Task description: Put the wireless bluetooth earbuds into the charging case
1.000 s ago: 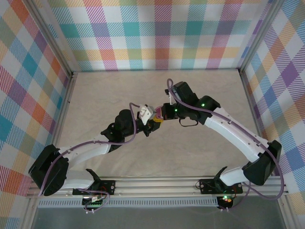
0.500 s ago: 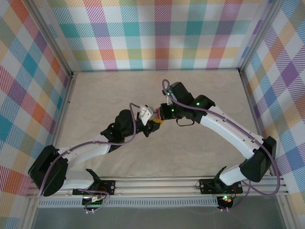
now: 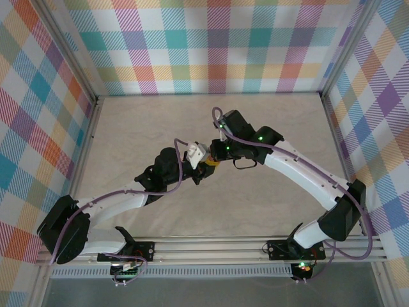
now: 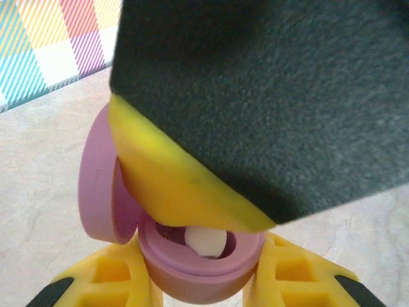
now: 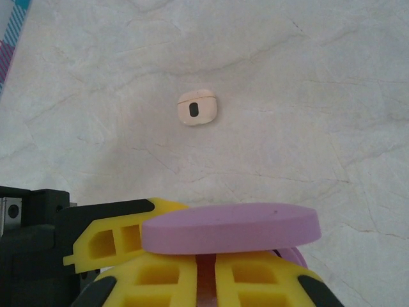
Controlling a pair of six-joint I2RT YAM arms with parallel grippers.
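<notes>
Two arms bowed inward, left gripper gripping case

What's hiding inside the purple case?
One cream-white earbud sits in the purple case. A yellow finger covers the rest inside, so I can't tell if another is there.

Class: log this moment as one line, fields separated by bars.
left gripper: shut on purple case | case: lid open, cream earbud inside | right gripper: over case, jaws unclear | table: closed cream earbud case
</notes>
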